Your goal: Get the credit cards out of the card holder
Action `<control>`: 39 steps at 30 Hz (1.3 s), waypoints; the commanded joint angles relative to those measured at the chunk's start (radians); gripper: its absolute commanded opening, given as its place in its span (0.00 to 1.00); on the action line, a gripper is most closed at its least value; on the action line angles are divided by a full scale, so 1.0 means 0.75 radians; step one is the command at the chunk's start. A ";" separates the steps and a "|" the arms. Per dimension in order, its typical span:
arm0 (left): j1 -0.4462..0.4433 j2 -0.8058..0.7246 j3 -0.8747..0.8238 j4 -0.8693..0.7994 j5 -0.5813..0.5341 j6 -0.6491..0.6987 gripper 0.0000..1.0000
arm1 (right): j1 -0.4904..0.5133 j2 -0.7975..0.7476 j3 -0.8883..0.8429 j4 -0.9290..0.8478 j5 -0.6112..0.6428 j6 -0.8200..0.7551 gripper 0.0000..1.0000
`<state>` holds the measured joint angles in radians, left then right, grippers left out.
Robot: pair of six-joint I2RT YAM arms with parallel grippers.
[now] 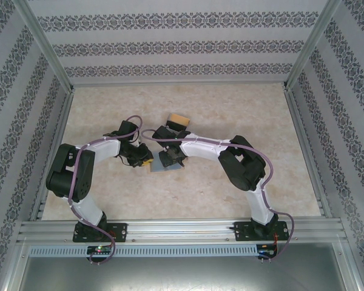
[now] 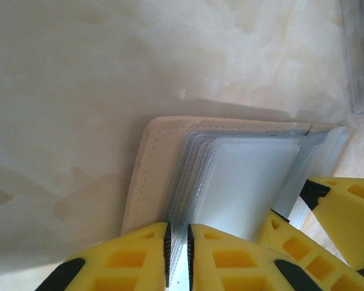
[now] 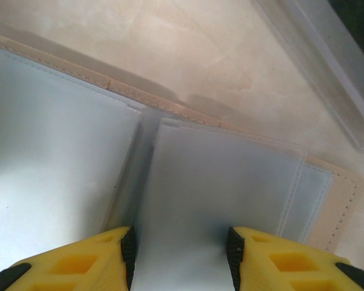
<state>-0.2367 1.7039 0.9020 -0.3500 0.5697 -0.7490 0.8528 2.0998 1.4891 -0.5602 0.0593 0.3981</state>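
- Top external: the arms meet mid-table [image 1: 242, 103]. The left gripper [image 1: 144, 161] and the right gripper [image 1: 168, 156] sit nearly fingertip to fingertip over the card holder [image 1: 162, 170], which lies open and flat beneath them. A tan-topped object [image 1: 179, 119] sits just beyond the right gripper; I cannot tell what it is.
- Left wrist: my left fingers are clamped on one thin leaf of the holder, with barely a sliver of gap. The tan stitched cover runs ahead and to their left, and frosted sleeves fan out ahead. The right gripper's yellow fingers are close on their right.
- Right wrist: the fingers are spread and pinch nothing. One frosted sleeve lies flat between and ahead of them, with the holder's fold just off the left finger. A clear plastic piece [image 3: 327, 60] lies further ahead to the right, apart from the holder.
- credit cards: I cannot pick out a card edge through the frosted plastic. I judge they sit inside the sleeves, none out yet.
- Step in hand (my judgement): the left pins while the right extracts. I hold the left clamp firm and low. I find the sleeve mouth first, since I cannot tell which side opens. I pinch card, not plastic, and draw slowly along the sleeve. The risk is dragging the whole holder.
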 commanded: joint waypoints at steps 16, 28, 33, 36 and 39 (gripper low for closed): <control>-0.043 0.001 0.017 0.140 0.141 0.008 0.23 | -0.044 0.040 -0.101 0.018 -0.130 0.051 0.44; -0.044 0.007 0.001 0.248 0.240 -0.026 0.23 | -0.104 -0.079 -0.212 0.205 -0.322 0.107 0.42; -0.046 -0.012 0.030 0.145 0.188 0.043 0.17 | -0.113 -0.096 -0.219 0.217 -0.337 0.111 0.41; -0.044 -0.020 0.043 0.107 0.166 0.067 0.16 | -0.116 -0.114 -0.230 0.233 -0.346 0.111 0.41; -0.044 -0.024 0.045 0.105 0.172 0.074 0.17 | -0.118 -0.122 -0.237 0.241 -0.344 0.115 0.41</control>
<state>-0.2481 1.7046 0.9085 -0.2466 0.6804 -0.7311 0.7673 2.0182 1.3399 -0.3630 -0.1623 0.4690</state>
